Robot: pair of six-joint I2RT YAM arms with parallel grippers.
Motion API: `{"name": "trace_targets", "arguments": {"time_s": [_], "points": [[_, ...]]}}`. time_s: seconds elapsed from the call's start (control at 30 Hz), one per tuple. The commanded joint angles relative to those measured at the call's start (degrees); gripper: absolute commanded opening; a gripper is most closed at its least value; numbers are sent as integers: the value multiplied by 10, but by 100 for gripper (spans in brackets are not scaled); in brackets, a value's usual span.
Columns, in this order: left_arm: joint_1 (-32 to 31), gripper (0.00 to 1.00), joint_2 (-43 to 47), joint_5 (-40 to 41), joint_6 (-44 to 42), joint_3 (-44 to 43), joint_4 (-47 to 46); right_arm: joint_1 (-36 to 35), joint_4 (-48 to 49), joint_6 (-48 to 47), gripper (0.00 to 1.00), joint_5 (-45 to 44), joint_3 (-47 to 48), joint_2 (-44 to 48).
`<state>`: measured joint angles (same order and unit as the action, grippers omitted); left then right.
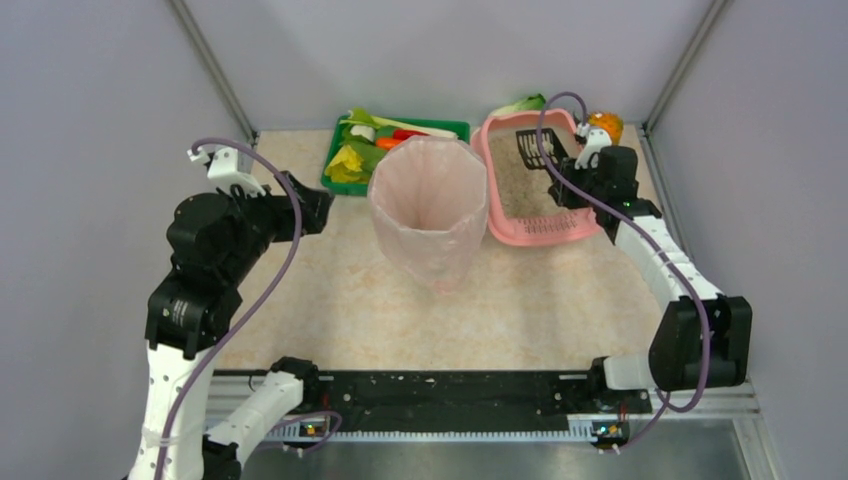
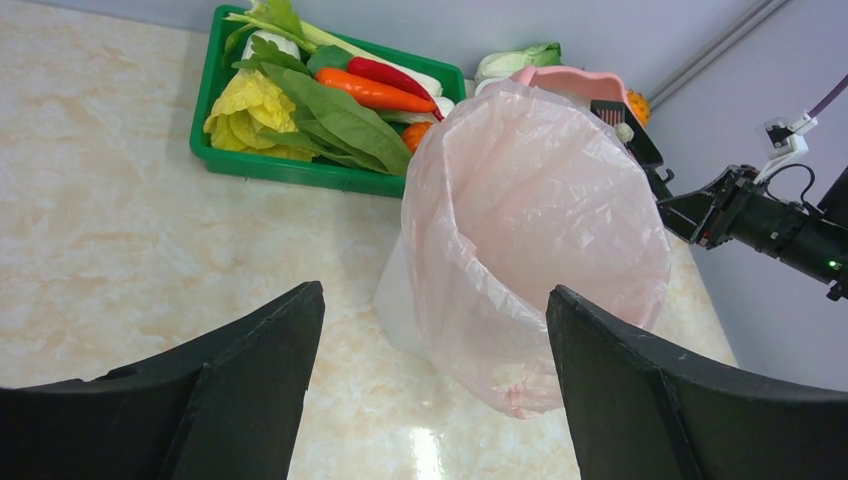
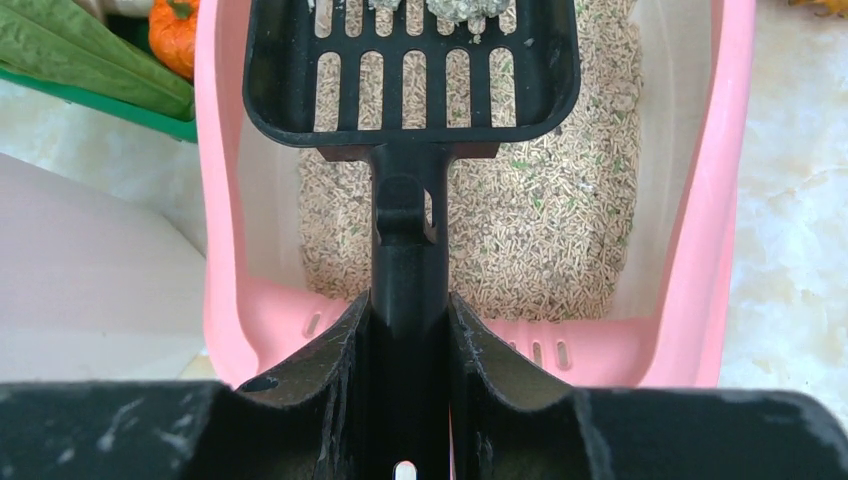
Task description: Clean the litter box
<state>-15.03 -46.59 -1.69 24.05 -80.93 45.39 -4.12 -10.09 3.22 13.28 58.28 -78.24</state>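
The pink litter box (image 1: pixel 500 225) lies at the back right of the table, beige litter (image 3: pixel 560 230) inside and a slotted grate (image 3: pixel 545 352) at its near end. My right gripper (image 3: pixel 408 310) is shut on the handle of a black slotted scoop (image 3: pixel 410 75), which hovers over the litter with grey clumps (image 3: pixel 455 8) on its blade. In the top view the scoop (image 1: pixel 533 147) sits above the box's far half, my right gripper (image 1: pixel 578 178) to the right of it. My left gripper (image 2: pixel 435 300) is open and empty, hanging left of the bin above the table.
A tall translucent pink bag-lined bin (image 1: pixel 428 205) stands mid-table, just left of the litter box. Behind it is a green tray (image 1: pixel 335 185) of vegetables. A cabbage (image 1: pixel 520 104) and an orange item (image 1: pixel 606 124) lie behind the box. Grey walls enclose the table.
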Motion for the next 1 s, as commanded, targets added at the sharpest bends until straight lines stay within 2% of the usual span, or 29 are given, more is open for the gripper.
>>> {"name": "trace_targets", "arguments": {"time_s": [0.0, 0.1, 0.17, 0.23, 0.33, 0.5, 0.57, 0.87, 0.97], "points": [[0, 87, 5, -5, -3, 5, -33, -4, -19, 0, 0, -12, 43, 26], [0, 87, 5, -7, 0, 6, -34, -4, -32, 0, 0, 15, 59, 35], [0, 87, 5, -8, 1, 7, -35, -9, -51, 1, 0, 3, 77, 39], [0, 87, 4, -10, 2, 8, -37, -2, -30, 26, 0, 44, 76, 54], [0, 87, 4, -14, 4, 11, -40, -5, -41, 27, 0, -7, 87, 57], [0, 87, 6, -14, 6, 12, -41, -5, -54, 22, 0, 25, 86, 53], [0, 87, 8, -11, 5, 13, -41, -6, -47, 24, 0, -10, 77, 64], [0, 87, 4, -17, 6, 16, -46, -4, -59, 7, 0, 38, 81, 66], [0, 87, 5, -14, 4, 19, -44, -5, -75, -5, 0, 5, 89, 72]]}}
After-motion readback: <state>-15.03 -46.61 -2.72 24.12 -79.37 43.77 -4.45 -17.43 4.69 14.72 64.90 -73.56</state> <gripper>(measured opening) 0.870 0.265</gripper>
